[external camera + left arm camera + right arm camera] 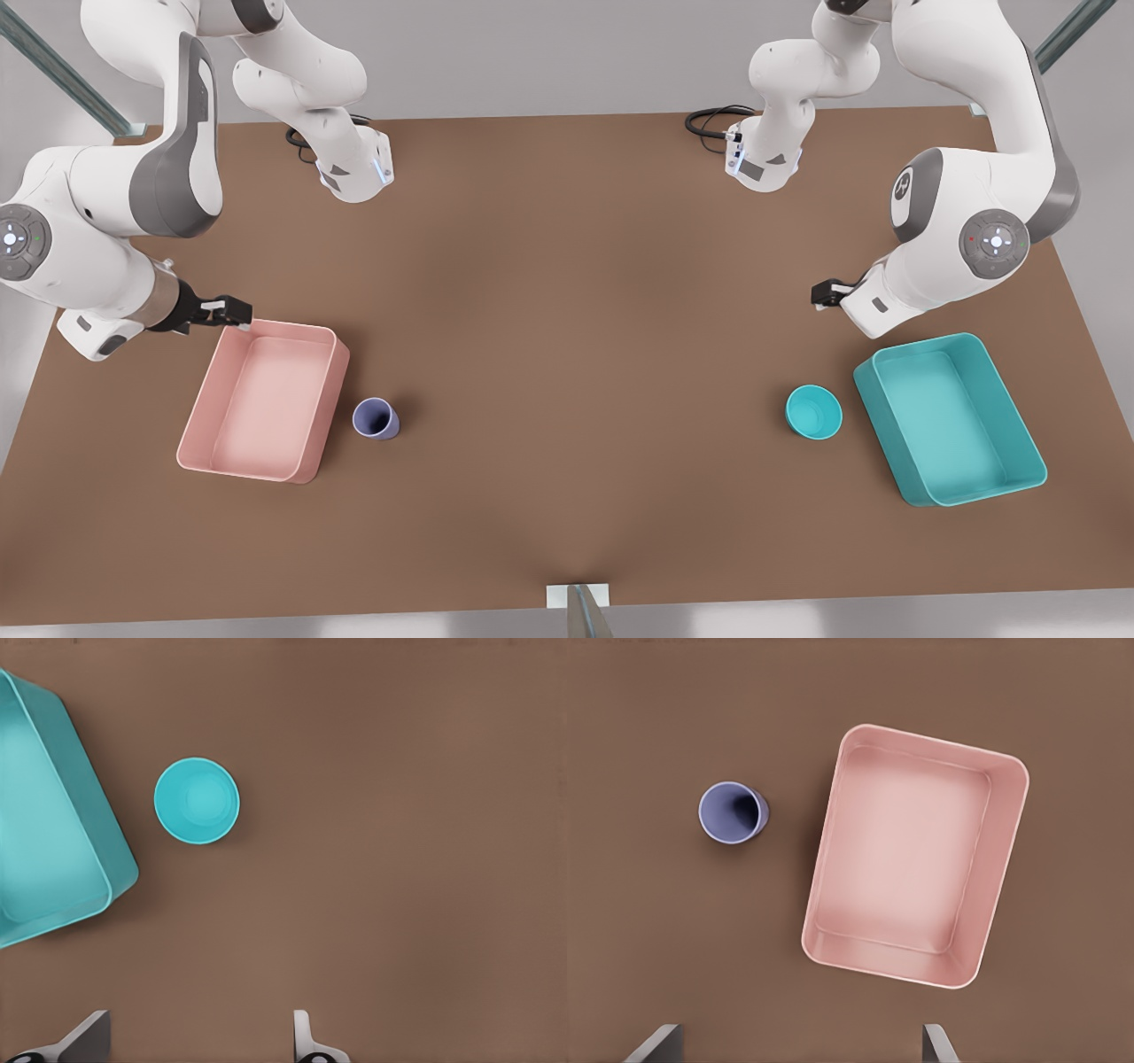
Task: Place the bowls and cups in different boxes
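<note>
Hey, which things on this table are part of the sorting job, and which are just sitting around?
Part of the job:
- teal bowl
- lavender cup
- pink box
- teal box
- left gripper, open
- right gripper, open

Just lying about:
- black cables at the arm bases

The cup (376, 418) (733, 812) is small, lavender, tapered and handleless. It stands upright and empty on the bench (567, 354), just beside the pink box (263, 400) (914, 865) but not touching it, below and a little ahead of the right end effector (232, 312). The pink box is a shallow open tray with rounded corners, empty; that end effector hovers at its far corner.

The bowl (814, 412) (197, 801) is teal, round, shallow, upright and empty. It sits near the teal box (950, 418) (49, 815), apart from it, under and forward of the left end effector (824, 294). The teal box, the same shape, is empty too.
</note>
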Available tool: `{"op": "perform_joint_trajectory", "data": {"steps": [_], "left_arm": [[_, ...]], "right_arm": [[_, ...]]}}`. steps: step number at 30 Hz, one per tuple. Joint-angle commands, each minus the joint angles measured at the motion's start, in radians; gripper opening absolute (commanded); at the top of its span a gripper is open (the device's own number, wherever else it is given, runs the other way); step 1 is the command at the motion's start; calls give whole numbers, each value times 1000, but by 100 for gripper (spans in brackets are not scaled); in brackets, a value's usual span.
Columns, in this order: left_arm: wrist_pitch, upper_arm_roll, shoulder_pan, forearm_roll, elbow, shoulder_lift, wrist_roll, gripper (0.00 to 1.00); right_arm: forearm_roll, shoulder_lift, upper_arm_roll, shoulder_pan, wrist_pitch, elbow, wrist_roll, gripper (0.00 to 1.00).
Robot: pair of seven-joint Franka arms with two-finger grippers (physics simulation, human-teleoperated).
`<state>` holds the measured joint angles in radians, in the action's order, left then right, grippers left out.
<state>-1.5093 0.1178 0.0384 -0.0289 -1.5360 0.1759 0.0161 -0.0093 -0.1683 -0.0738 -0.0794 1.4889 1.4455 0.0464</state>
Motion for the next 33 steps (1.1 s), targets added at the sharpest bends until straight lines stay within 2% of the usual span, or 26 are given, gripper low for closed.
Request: {"op": "perform_joint_trajectory", "data": {"steps": [1,3,5,7,8,11,18,27,28,29,30,31,32,33], "left_arm": [[-6,0,0,0,0,-1,18,100],[-35,-1,32,-11,0,48,13,100],[-337,-7,51,-20,36,250,-56,100],[-393,-7,44,-95,217,482,-53,100],[-449,-12,44,-117,252,550,-53,100],[-509,-23,49,-187,198,583,-54,100],[-537,-72,57,-187,-7,545,-123,100],[-575,-75,71,-187,-12,599,-130,99],[-575,-76,71,-187,-12,599,-131,87],[-575,-81,71,-187,-12,599,-131,65],[-575,-81,71,-187,-12,599,-131,53],[-572,-86,71,-187,-10,599,-130,37],[-571,-92,72,-187,-9,597,-133,29],[-566,-102,78,-187,-6,594,-133,27]], "right_arm": [[0,1,0,0,10,0,9,100],[-3,-39,2,-13,36,-2,15,100],[-21,-200,2,-86,119,-46,4,100],[-5,-318,3,-115,191,-108,-36,100],[2,-370,3,-131,235,-114,-76,100],[74,-468,-3,-114,355,-108,-82,100],[71,-498,-4,-126,439,-14,-103,100],[64,-517,-4,-128,493,44,-102,100],[64,-519,-4,-131,493,46,-102,100],[64,-530,-4,-132,493,49,-102,100],[64,-531,-4,-132,496,52,-102,100],[64,-534,-4,-132,507,65,-102,100],[64,-533,-4,-132,530,88,-102,100],[64,-531,-4,-132,542,98,-102,100]]}}
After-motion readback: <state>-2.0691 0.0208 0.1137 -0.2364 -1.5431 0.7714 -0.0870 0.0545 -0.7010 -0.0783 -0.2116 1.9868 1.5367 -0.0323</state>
